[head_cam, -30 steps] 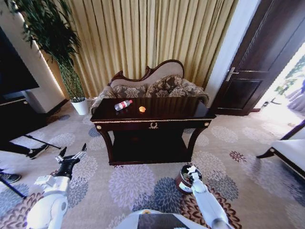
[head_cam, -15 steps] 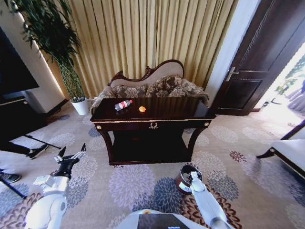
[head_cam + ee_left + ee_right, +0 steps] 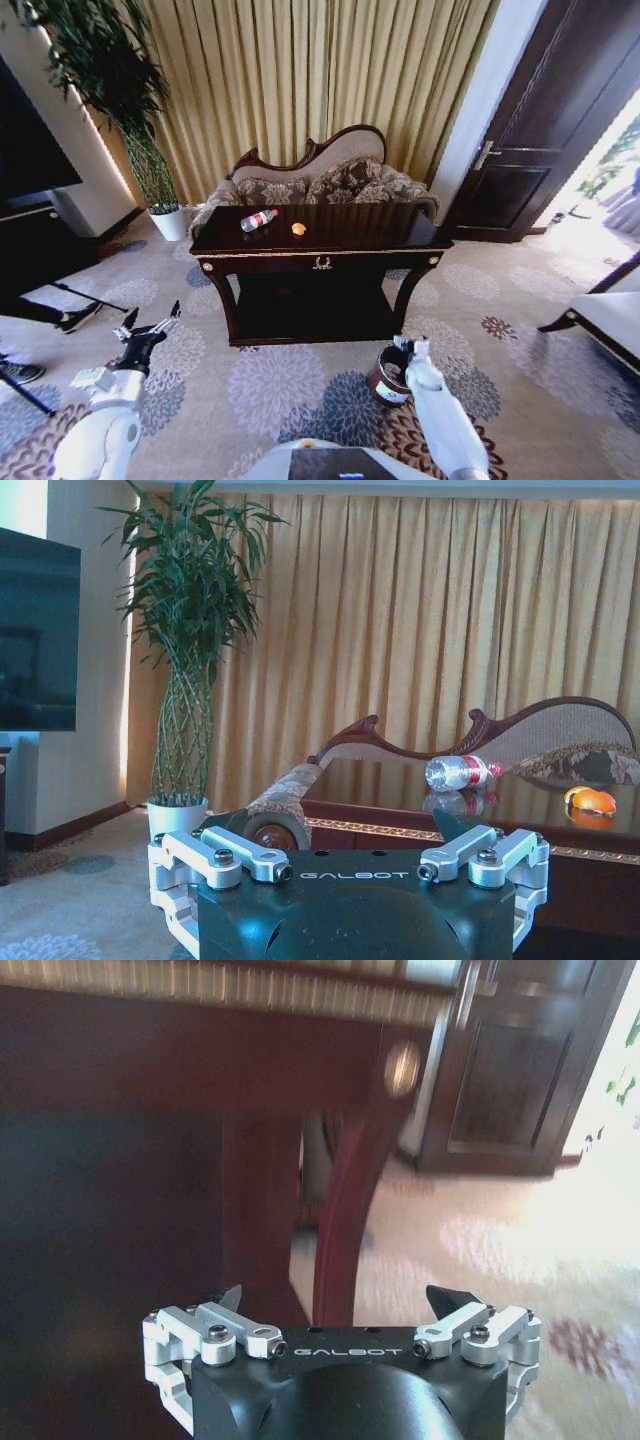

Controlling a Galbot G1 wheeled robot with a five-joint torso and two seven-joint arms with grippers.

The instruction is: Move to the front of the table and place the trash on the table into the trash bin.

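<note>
Surface (image 3: 380, 225): dark glossy wood, gilt rail, far ahead of you. Trash bin (image 3: 383, 378): round reddish-brown, on carpet near right, touching-close to your spread right hand (image 3: 408, 349). Bottle (image 3: 259, 220): clear plastic, lying slantwise far left, nearer your spread left hand (image 3: 150, 327). Orange piece (image 3: 298, 229): just beside it.

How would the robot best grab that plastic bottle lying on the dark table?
Probably across its middle, from above. The bottle lies on its side near the table's left end, so fingers can close over its round body; the orange piece lies apart, beside it.
</note>
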